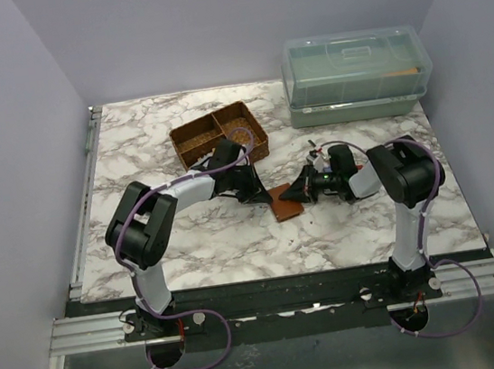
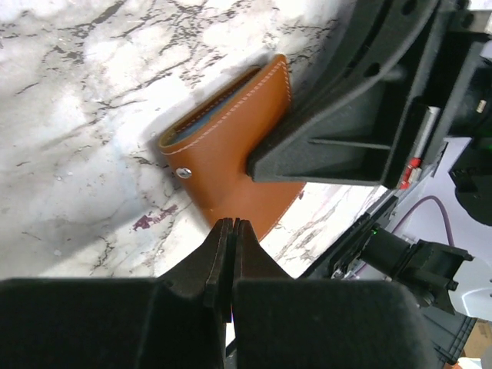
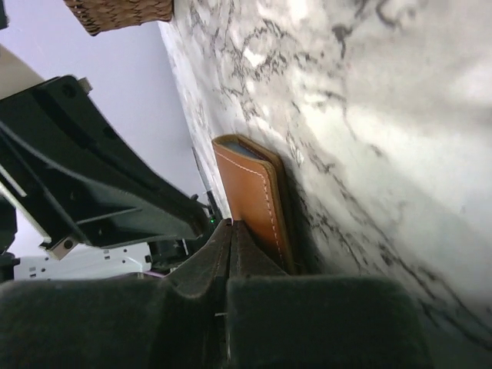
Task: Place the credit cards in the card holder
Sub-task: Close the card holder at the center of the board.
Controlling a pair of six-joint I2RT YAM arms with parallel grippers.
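The brown card holder point(image 1: 284, 205) lies folded on the marble table between my two grippers. In the left wrist view the card holder point(image 2: 231, 165) shows its snap and pale stitching, and a pale blue credit card edge point(image 2: 201, 123) sits inside its fold. My left gripper point(image 2: 231, 224) is shut and empty, its tips at the holder's near edge. My right gripper point(image 3: 231, 224) is shut, its tips against the card holder point(image 3: 247, 192), which shows edge-on there. From above, the left gripper point(image 1: 259, 194) and right gripper point(image 1: 294, 195) flank the holder. No loose cards are in view.
A brown divided basket tray point(image 1: 220, 136) stands behind the left arm. A pale green lidded box point(image 1: 356, 75) stands at the back right. Grey walls enclose the table on three sides.
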